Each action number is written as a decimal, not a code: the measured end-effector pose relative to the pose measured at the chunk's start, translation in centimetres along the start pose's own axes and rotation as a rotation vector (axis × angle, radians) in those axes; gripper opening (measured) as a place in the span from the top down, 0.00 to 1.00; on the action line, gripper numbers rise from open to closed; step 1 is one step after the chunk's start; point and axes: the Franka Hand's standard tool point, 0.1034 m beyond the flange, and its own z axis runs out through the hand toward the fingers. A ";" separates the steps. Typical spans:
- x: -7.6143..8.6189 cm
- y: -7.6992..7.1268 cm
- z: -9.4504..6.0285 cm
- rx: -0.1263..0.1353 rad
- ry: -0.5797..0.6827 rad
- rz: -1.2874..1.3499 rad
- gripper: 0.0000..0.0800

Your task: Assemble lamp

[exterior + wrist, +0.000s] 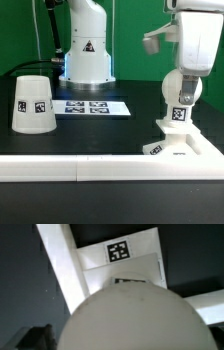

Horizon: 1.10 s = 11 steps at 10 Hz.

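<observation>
Bulb-mounting step: gripper (pixel 182 62) sits over the bulb (pixel 181 88) standing on the base (pixel 180 145) at the exterior view's right, jaws open around it, not yet closed on it; next move calls for gripping the bulb, with the shade (pixel 33 102) well apart on the bench (pixel 110 130)

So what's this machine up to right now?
It's putting a lamp together. The arm's gripper is open around the ball-shaped bulb, which stands on the stepped square base at the exterior view's right. The cup-like shade sits apart on the table at the left, not yet fitted, near the marker board.
</observation>
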 end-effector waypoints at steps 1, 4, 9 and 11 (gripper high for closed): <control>-0.1 0.1 0.0 -0.002 -0.003 -0.036 0.13; -1.0 0.3 0.1 -0.002 -0.007 -0.174 0.13; -1.1 0.4 0.1 -0.002 -0.008 -0.143 0.28; -1.7 0.4 0.1 -0.004 -0.004 -0.056 0.28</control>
